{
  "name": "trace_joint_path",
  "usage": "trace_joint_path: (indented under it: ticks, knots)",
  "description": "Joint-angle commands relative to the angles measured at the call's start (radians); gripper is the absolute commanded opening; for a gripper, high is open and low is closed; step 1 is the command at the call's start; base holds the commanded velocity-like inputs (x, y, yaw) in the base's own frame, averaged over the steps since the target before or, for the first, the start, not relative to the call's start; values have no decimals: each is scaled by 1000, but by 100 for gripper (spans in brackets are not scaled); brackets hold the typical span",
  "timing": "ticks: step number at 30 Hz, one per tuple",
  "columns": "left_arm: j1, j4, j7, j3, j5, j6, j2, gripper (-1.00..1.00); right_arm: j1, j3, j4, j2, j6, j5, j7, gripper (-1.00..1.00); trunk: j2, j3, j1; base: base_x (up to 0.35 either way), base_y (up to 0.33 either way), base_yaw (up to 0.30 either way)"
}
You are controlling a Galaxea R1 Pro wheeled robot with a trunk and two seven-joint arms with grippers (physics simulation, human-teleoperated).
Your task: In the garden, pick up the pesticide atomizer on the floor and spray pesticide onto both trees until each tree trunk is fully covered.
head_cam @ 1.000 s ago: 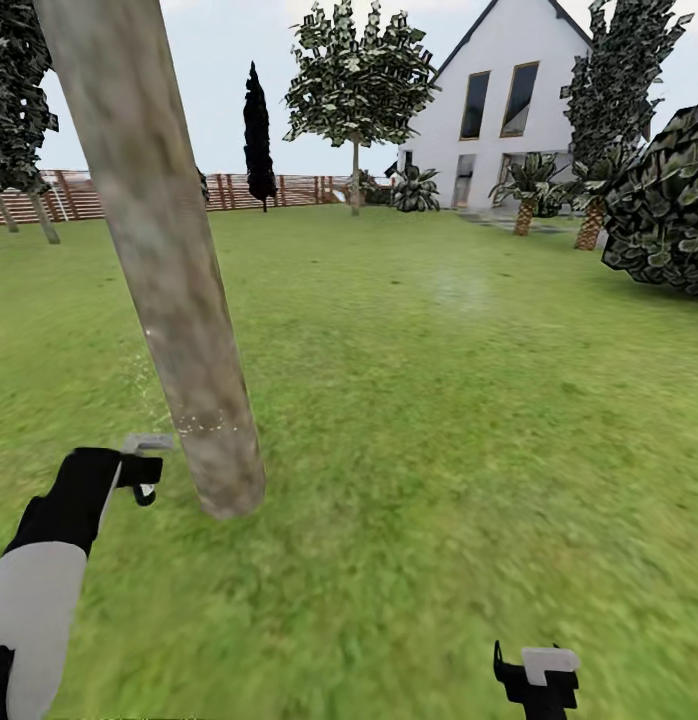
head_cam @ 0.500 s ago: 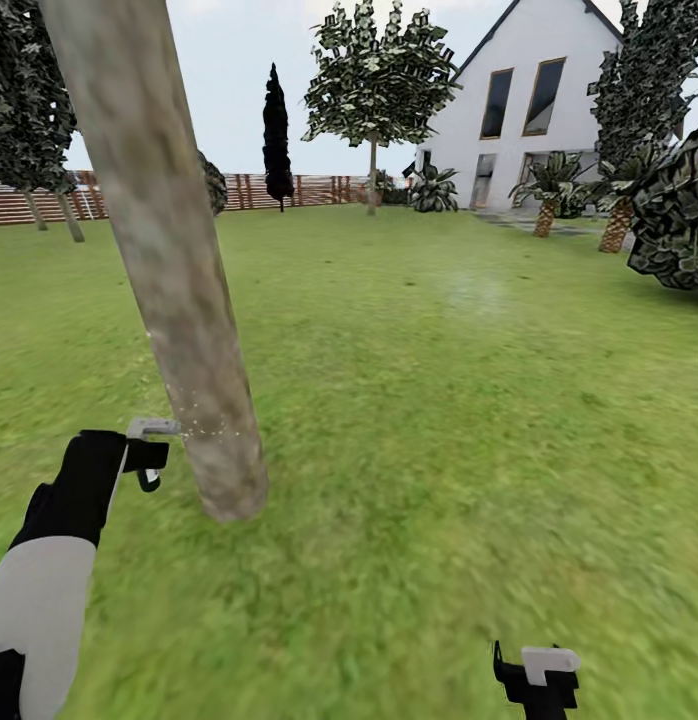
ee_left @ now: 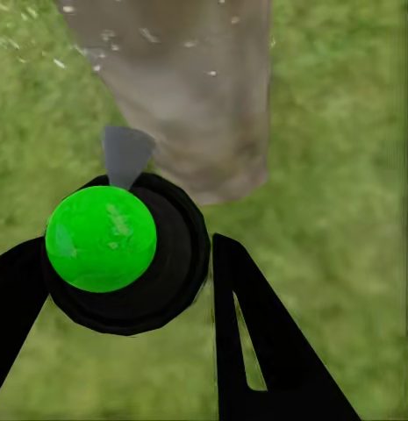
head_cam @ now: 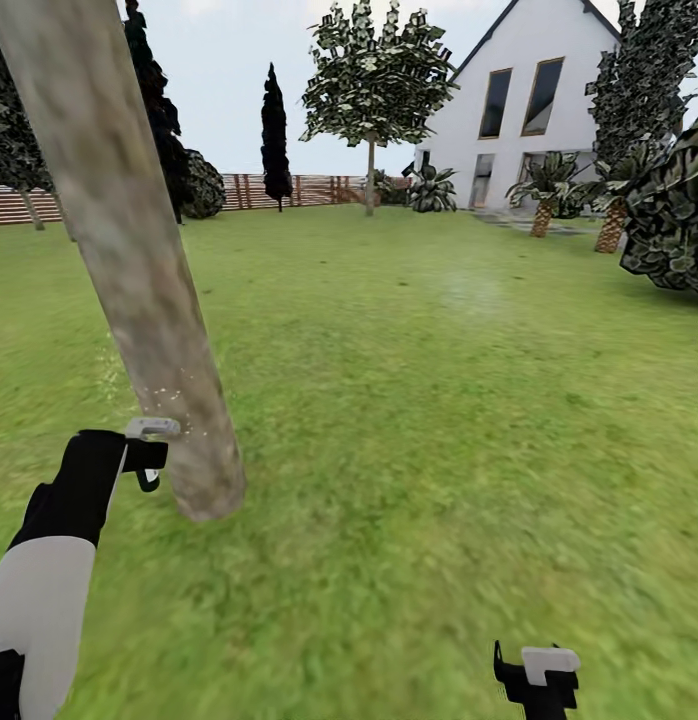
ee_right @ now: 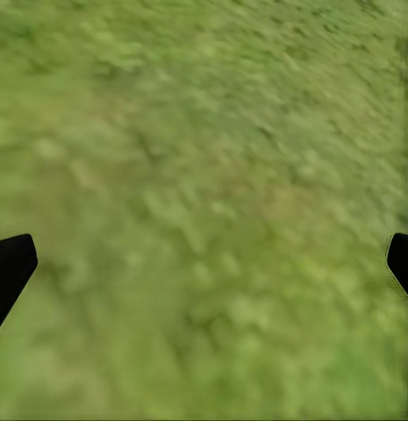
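- Your left pincer (head_cam: 149,462) is pinched on the pesticide atomizer (ee_left: 125,250), a black round-bodied sprayer with a bright green dome cap and a grey nozzle. In the left wrist view the black fingers (ee_left: 256,342) flank its body on both sides, so the bottle sits squarely between them, nozzle forward.
- You hold it low and just beside the base of the thick, mottled grey-brown leaning tree trunk (head_cam: 129,260), which stands directly ahead of that pincer; this looks chosen so the mist lands on bark and not on grass.
- The fine white specks of pesticide (head_cam: 164,395) hang between the nozzle and the trunk and dot the bark just above the pincer, so spraying seems under way on the lower section.
- The upper trunk, well above the pincer, shows no specks that you can make out; judge that coverage is partial and the nozzle would need raising.
- The green grass lawn (head_cam: 439,400) stretches away from both pincers toward the brown slatted wooden fence (head_cam: 309,188) and the white gabled house (head_cam: 519,90).
- Your right pincer (head_cam: 534,682) hangs low and well apart from the trunk, spread wide with only grass between its black fingertips (ee_right: 10,267); it looks parked out of the way.
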Motion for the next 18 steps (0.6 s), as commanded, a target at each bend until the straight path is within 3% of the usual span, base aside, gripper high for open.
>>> trace_joint_path:
  ticks: [1,9,15,17,18]
  knots:
    - [0,0,0,0,0,0,0,-100,0,0,0,0,0,0,0,100,0,0,0,-48,-274,0]
    - [-1,0,0,0,0,0,0,-100,0,0,0,0,0,0,0,100,0,0,0,-70,-274,21]
    - [3,4,0,-1,-2,-2,0,-100,0,0,0,0,0,0,0,100,0,0,0,-41,-274,246]
    - [8,16,4,6,-4,-11,11,-100,0,0,0,0,0,0,0,100,0,0,0,-2,-274,277]
    - [23,19,3,8,-3,-14,32,-100,0,0,0,0,0,0,0,100,0,0,0,0,-274,278]
